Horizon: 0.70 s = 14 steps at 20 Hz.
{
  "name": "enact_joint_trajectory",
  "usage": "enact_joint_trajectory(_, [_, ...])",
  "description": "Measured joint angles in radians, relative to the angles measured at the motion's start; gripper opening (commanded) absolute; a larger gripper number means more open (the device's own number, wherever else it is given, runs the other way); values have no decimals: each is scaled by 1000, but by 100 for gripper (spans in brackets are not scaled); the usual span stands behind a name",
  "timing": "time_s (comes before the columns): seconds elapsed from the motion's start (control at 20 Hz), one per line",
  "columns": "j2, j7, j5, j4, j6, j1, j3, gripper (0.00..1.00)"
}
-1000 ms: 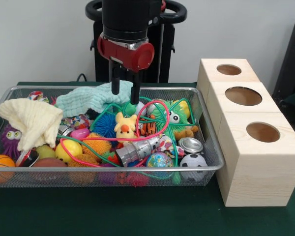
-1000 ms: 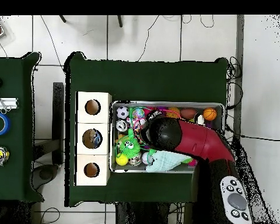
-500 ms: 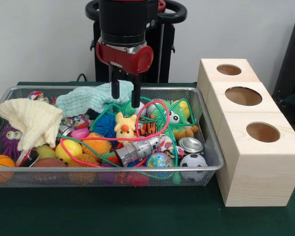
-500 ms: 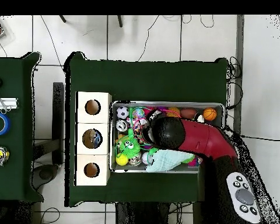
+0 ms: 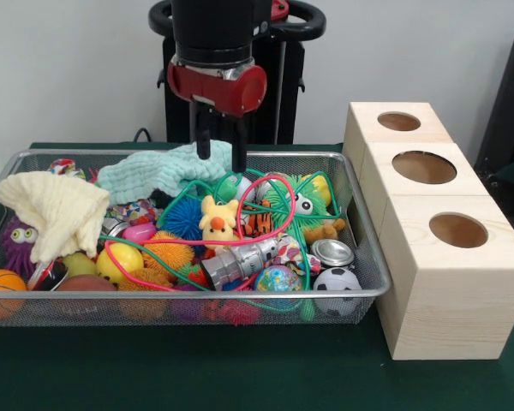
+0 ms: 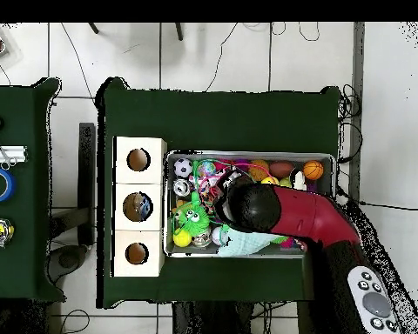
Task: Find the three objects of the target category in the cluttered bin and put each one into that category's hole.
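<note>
A: Front view: your gripper [image 5: 221,159] hangs over the mesh bin [image 5: 370,257], fingers parted w/ a gap, nothing in them, tips just above the mint cloth [image 5: 150,174]. Target category isn't stated, so you can't say which items count. Candidates: yellow reindeer plush [image 5: 217,223], soccer ball [image 5: 336,280], metal can [image 5: 240,261].

B: Handling?

A: Plush looks soft, light; pinch the body. Can looks stiff, slick; grip across it. Cords [image 5: 265,199] may snag.

B: Overhead view?

A: The arm [image 6: 291,216] covers mid-bin; wooden box [image 6: 138,207] w/ three holes sits touching the bin's end.
</note>
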Motion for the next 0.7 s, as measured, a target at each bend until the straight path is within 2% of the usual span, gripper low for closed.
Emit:
enact_joint_trajectory(0.1, [-33, 0, 0, 39, -1, -21, 22, 100])
enact_joint_trajectory(0.15, [-85, 0, 1, 103, -13, -48, 52, 100])
enact_joint_trajectory(0.3, [-139, 0, 0, 168, -40, -74, 84, 100])
enact_joint_trajectory(0.35, [-186, 0, -6, 227, -78, -94, 113, 100])
enact_joint_trajectory(0.4, [-207, 0, -12, 253, -102, -101, 126, 100])
enact_joint_trajectory(0.5, [-308, 0, -52, 392, -254, -125, 196, 100])
enact_joint_trajectory(0.65, [-369, 0, -70, 488, -368, -149, 273, 100])
enact_joint_trajectory(0.7, [-400, 0, -72, 543, -429, -173, 336, 100])
